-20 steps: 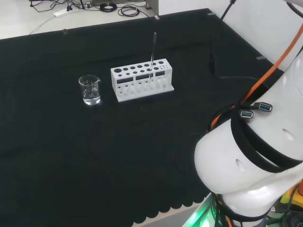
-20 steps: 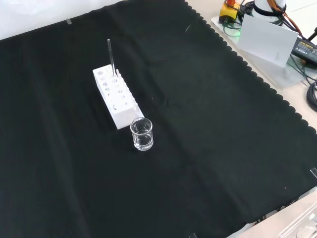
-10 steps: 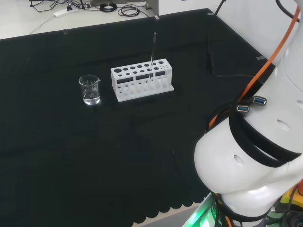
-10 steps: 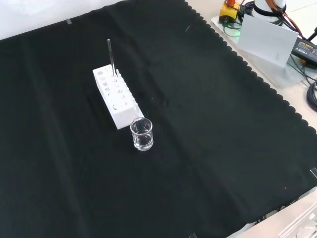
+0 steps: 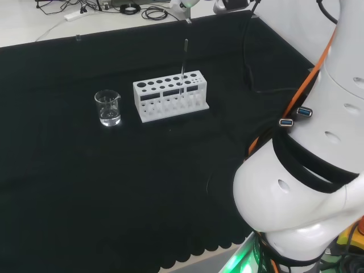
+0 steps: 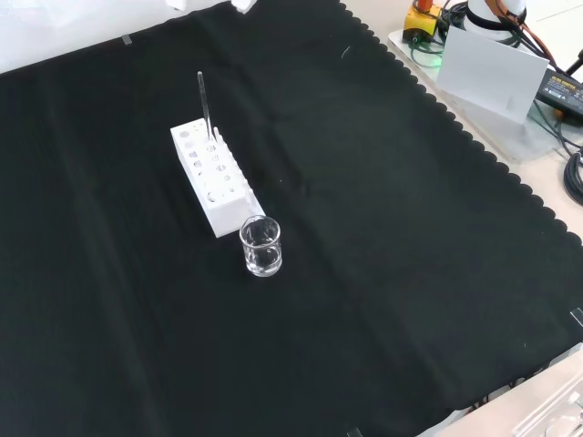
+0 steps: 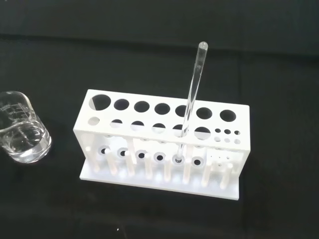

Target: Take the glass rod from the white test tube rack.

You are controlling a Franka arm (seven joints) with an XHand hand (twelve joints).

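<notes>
Head view: saw a glass rod [image 5: 183,62] standing upright in a white rack [image 5: 170,98] on the black cloth [image 5: 85,187], with a small glass beaker [image 5: 107,108] just left of it.

Front view: saw the rod [image 6: 204,105] at the rack's [image 6: 214,182] far end and the beaker [image 6: 260,247] near its close end.

Wrist view: saw the rod [image 7: 192,94] leaning slightly in a large hole of the rack [image 7: 159,144], apart from the beaker [image 7: 22,134].

Could not tell whether the hand was open or closed.

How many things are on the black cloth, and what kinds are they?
Rack: 1
Glass rod: 1
Beaker: 1
Total: 3
</notes>
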